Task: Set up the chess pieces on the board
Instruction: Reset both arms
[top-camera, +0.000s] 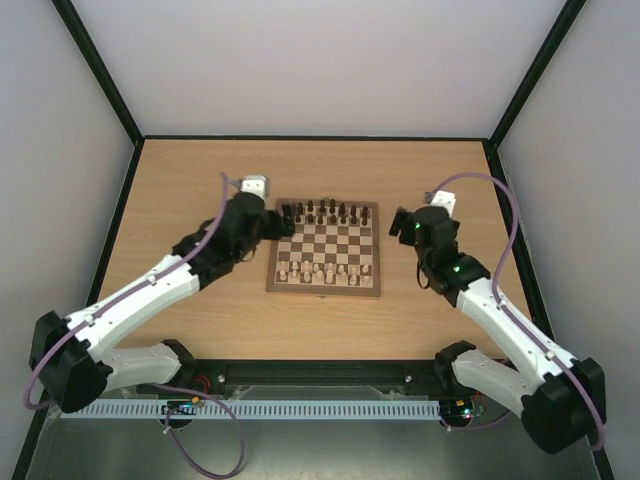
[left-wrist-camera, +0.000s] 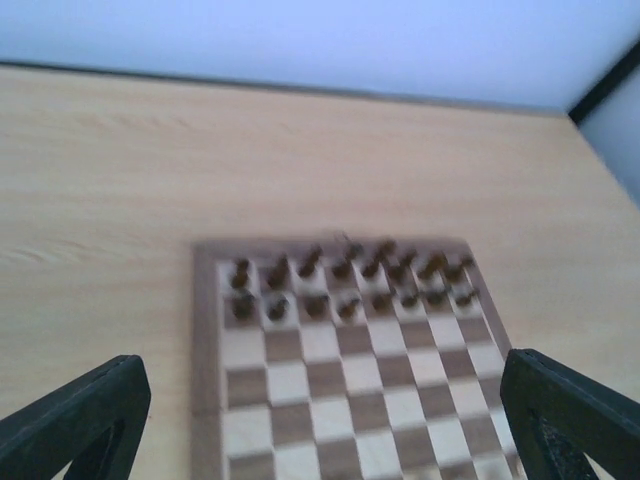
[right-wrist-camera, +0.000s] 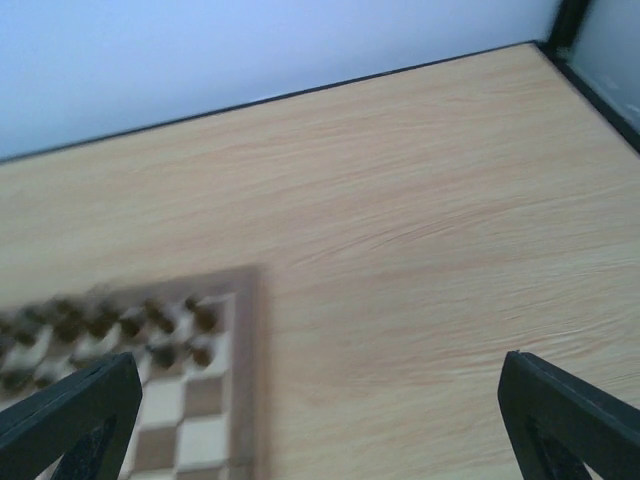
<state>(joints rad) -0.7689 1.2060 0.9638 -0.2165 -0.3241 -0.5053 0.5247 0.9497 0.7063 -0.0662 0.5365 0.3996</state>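
Trouble was judged most likely at the far left corner of the board (top-camera: 324, 255), which was laid in the middle of the worktop (top-camera: 200, 180). The left end effector (top-camera: 283, 222) was held there with its fingers spread wide and nothing between them, just beside the dark pieces (top-camera: 330, 212) lined up on the two far rows. A careless sweep could tip several of these or push the board askew. The pale chess pieces (top-camera: 320, 270) were seen on the two near rows, closely packed, though too small for it to be told whether each was centred on its square. Because they were so tiny and crowded, a neighbour could easily be knocked over if one were reached for, and a piece could slip or twist if pinched off-centre. The right end effector (top-camera: 400, 225) was likewise spread and empty, held off the board's right edge over bare worktop, well apart from the pale pieces. No brand, label or readable writing could be made out in any view.
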